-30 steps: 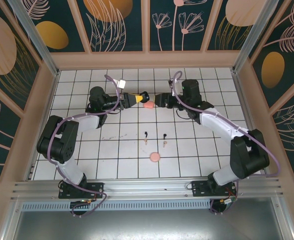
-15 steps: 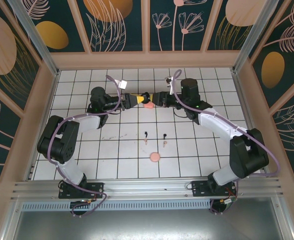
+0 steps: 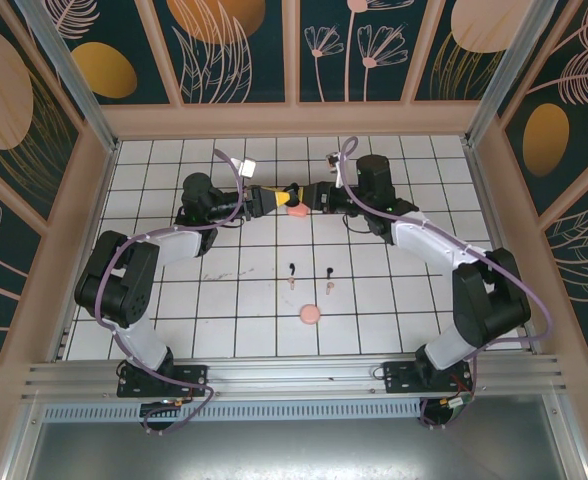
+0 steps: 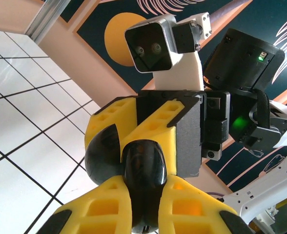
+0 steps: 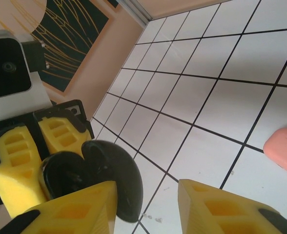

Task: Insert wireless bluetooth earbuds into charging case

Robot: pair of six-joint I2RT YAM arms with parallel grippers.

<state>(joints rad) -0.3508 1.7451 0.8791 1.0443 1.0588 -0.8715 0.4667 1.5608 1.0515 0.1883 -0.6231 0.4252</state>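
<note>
My left gripper (image 3: 277,198) is shut on a glossy black charging case (image 3: 292,192), held above the tiled floor at the far middle. In the left wrist view the case (image 4: 144,173) sits pinched between my yellow fingers (image 4: 97,204). Its lid (image 5: 121,180) stands open. My right gripper (image 3: 310,197) meets it from the right; its jaws are open, with the lid against one finger (image 5: 80,207) and a gap to the other. Two black earbuds (image 3: 291,267) (image 3: 329,270) and two pale ones (image 3: 292,284) (image 3: 328,290) lie on the tiles nearer me.
A pink case (image 3: 297,211) (image 5: 285,148) lies on the floor just below the two grippers. Another pink round case (image 3: 309,314) lies nearer the front. Patterned walls and an aluminium frame (image 3: 274,375) close in the tiled floor (image 3: 394,320).
My right gripper has moved left up to the black case and its jaws have narrowed. The left gripper has kept still with the case in it.
</note>
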